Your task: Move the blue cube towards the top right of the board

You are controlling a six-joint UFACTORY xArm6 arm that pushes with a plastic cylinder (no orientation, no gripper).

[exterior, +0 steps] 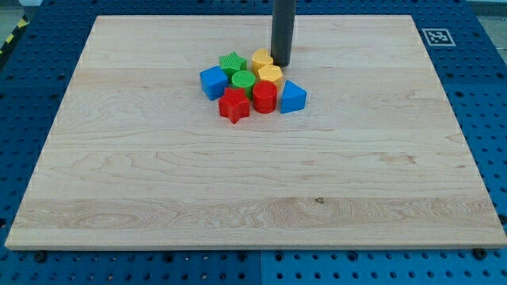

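The blue cube (212,81) sits at the left end of a tight cluster of blocks in the upper middle of the wooden board (253,182). My tip (282,62) stands at the cluster's upper right, right beside a yellow block (262,58) and well to the right of the blue cube. Between them lie a green star (231,63), a green cylinder (242,80) and a second yellow block (271,75). A red star (234,104), a red cylinder (264,96) and a blue triangular block (291,96) form the cluster's lower row.
A black-and-white marker tag (436,36) sits at the board's top right corner. A blue perforated table (491,95) surrounds the board on all sides.
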